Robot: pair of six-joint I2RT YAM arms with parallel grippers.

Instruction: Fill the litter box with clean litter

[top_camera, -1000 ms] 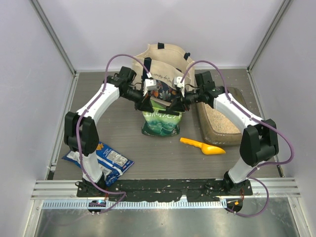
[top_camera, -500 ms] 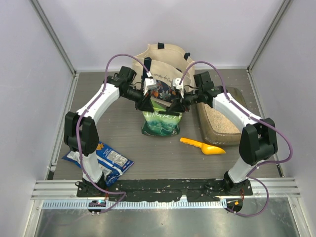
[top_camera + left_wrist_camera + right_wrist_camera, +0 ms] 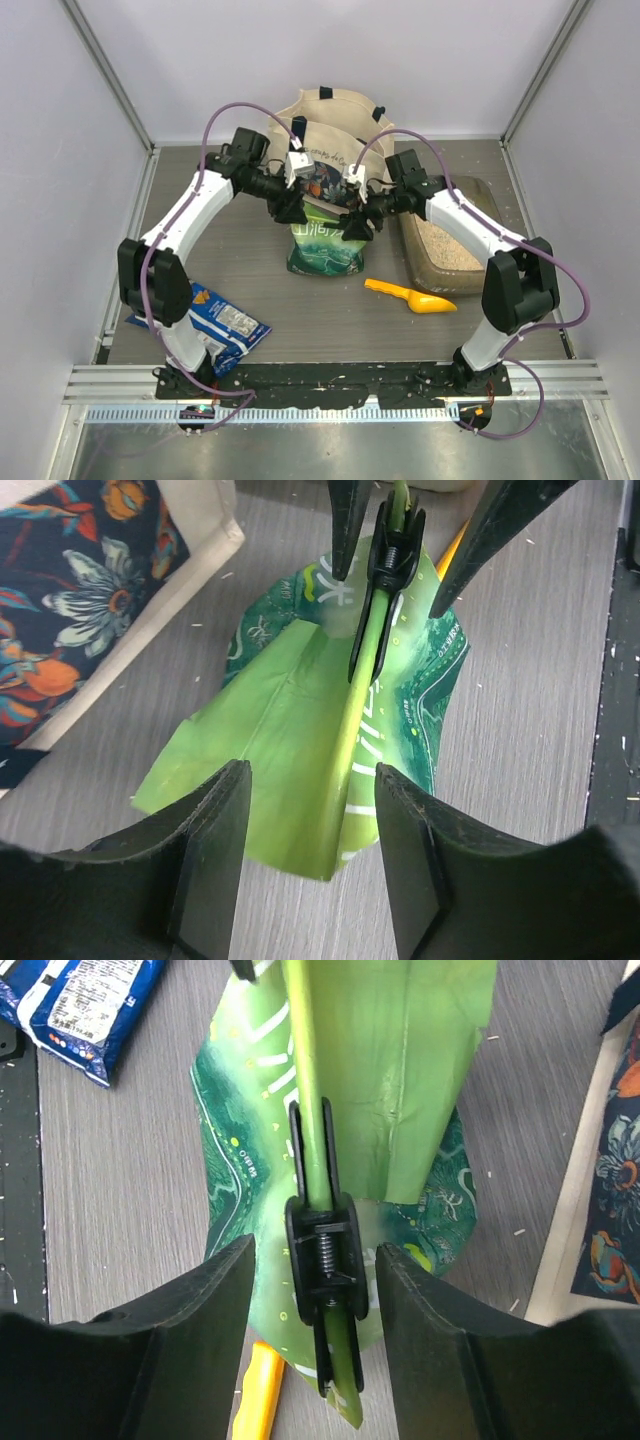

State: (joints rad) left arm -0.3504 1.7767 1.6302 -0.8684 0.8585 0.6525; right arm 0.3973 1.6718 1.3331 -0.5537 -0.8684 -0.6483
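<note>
**Top external.** Over the last second the left arm's elbow has swung outward toward the left wall and both wrists have shifted slightly. The green pouch [image 3: 325,250] has not moved. It stands upright just in front of the cream tote bag [image 3: 335,115], with the left gripper [image 3: 290,208] and right gripper [image 3: 357,222] at opposite ends of its top. The litter box [image 3: 440,287] lies to the right, partly under the right forearm, and holds a thin bed of clean litter [image 3: 445,245]. Judgement: both grippers have just let go of the pouch's top; the pouch remains sealed and no pouring has begun.

**Left wrist.** The jaws are released and straddle the pouch's folded top without touching it. A black spring clip [image 3: 390,550] pinches the far end of the fold.

**Right wrist.** The jaws are parted on either side of the clip, with a narrow gap on each side.

**Clearances.** The tote bag stands close behind the pouch. A yellow scoop [image 3: 415,297] lies between the pouch and the litter box. Bare table [image 3: 250,230] lies to the pouch's left. The litter box's far side sits near the right wall.
</note>
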